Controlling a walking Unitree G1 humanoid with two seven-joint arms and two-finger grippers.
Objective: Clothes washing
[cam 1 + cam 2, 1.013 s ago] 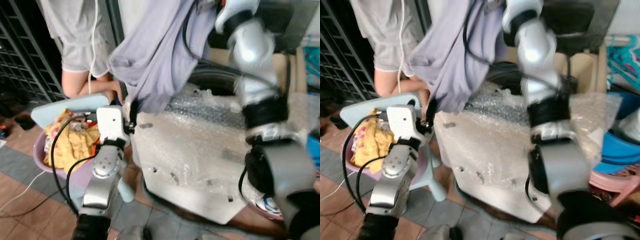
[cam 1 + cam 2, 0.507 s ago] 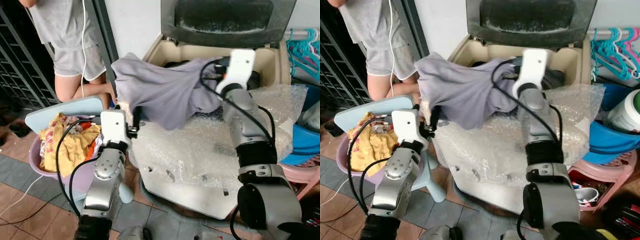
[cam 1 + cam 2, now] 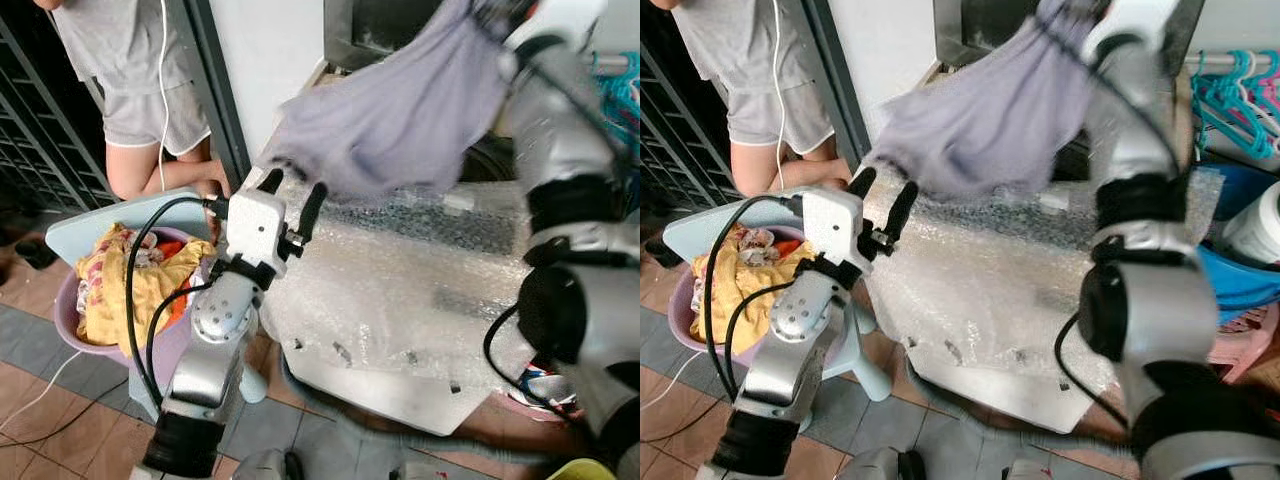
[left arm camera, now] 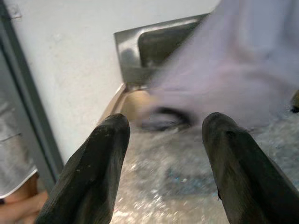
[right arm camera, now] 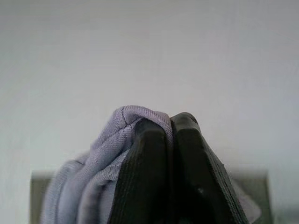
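Above the bubble-wrapped washing machine [image 3: 420, 290], right gripper [image 5: 169, 135] pinches the lilac cotton garment [image 3: 400, 120] aloft for loading; left gripper [image 3: 290, 200] spread empty.

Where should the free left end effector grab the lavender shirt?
Take the lavender shirt at its lower hanging hem, coming from below on the robot's left. The right end effector pinches the top, so the cloth drapes down toward the open left end effector.
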